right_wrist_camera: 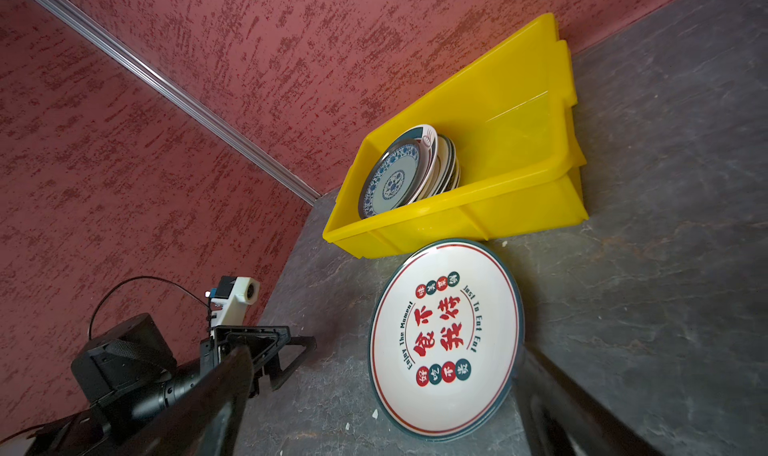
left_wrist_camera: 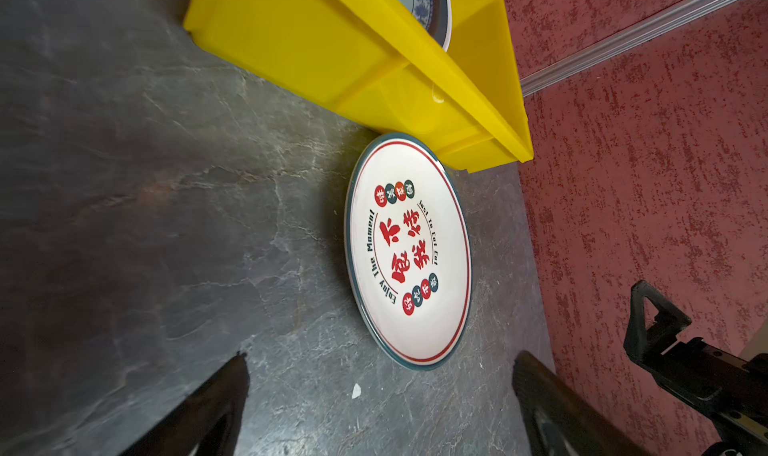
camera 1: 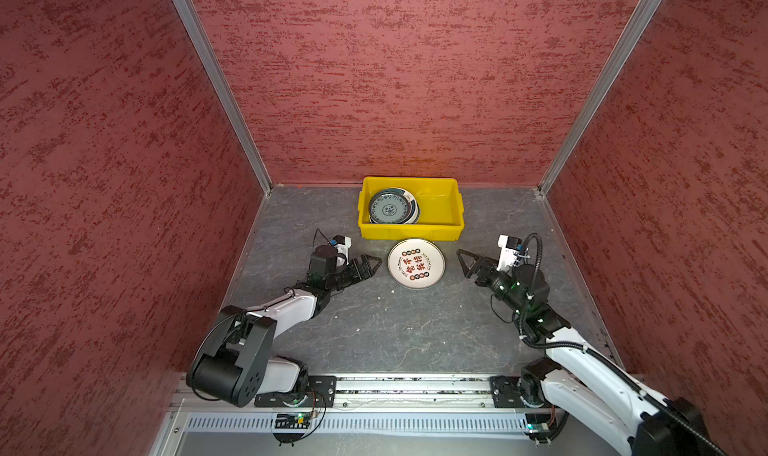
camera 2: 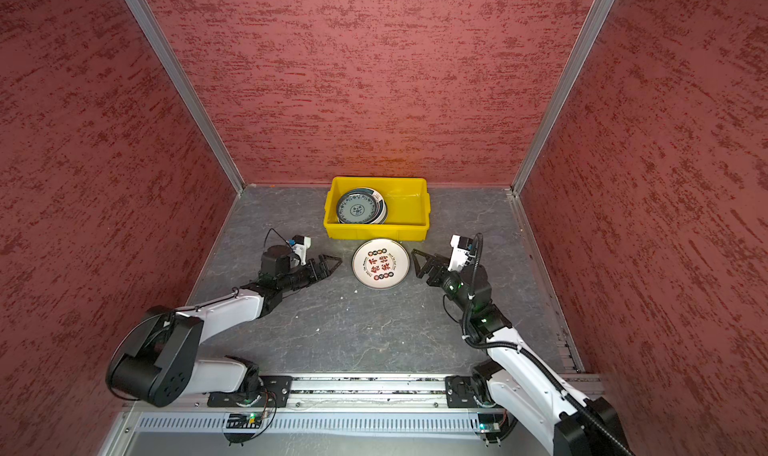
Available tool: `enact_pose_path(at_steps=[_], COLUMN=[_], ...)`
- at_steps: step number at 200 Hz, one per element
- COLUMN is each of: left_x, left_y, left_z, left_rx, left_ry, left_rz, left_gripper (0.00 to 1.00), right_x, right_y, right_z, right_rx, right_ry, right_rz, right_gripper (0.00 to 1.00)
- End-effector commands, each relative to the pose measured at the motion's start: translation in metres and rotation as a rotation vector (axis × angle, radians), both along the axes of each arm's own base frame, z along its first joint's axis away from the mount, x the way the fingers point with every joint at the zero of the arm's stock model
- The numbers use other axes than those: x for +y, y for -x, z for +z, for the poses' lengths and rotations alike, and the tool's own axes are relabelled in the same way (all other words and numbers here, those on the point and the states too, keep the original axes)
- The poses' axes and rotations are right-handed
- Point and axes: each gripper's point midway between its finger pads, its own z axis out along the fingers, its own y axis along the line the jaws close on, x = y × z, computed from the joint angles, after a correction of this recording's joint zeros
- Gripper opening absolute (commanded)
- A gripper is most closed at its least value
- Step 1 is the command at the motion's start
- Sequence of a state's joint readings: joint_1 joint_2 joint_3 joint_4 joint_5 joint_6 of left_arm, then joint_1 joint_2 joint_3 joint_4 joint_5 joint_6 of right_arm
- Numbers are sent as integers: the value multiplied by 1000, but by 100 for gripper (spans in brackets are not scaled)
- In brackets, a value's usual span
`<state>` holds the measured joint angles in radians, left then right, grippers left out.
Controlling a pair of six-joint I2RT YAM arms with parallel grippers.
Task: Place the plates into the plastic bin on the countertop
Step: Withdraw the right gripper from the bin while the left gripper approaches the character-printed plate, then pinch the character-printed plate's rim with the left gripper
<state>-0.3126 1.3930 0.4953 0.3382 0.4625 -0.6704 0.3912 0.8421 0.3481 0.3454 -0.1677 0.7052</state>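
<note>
**One plate [camera 1: 416,263] out, my open grippers either side of it.**

It lies flat on the countertop [camera 1: 395,333], right against the plastic bin [camera 1: 440,230]; the other plates [camera 1: 390,208] are stacked in the bin's left half. My left gripper [camera 1: 370,264] and right gripper [camera 1: 465,262] hold nothing. I judge a low pinch on its rim, then a lift over the wall, works best. The slate looks smooth and the red walls [camera 1: 374,79] stand close.

Lower plates [right_wrist_camera: 451,169] mostly under top plate [right_wrist_camera: 390,181]
</note>
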Motion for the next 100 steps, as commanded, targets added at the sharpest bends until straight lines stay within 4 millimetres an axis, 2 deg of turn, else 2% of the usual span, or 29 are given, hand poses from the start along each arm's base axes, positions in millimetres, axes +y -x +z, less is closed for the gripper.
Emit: enact_pose_path(at_steps=[1,49,100], left_x=[-11,-13,-26], left_y=[-11,-15,-15], left_z=[2,-19,-37], left_rx=[0,78,116], left_ry=[8,-24,-27], left_rz=[1,22,38], left_gripper=[99,100,98], right_x=[-2,-7,-14], right_y=[4,14,21], right_z=[-3,-13,-23], right_rx=[3,3,15], right_ry=[6,-25,5], right_rz=[-7,-15,-30], right_gripper=[99,99,99])
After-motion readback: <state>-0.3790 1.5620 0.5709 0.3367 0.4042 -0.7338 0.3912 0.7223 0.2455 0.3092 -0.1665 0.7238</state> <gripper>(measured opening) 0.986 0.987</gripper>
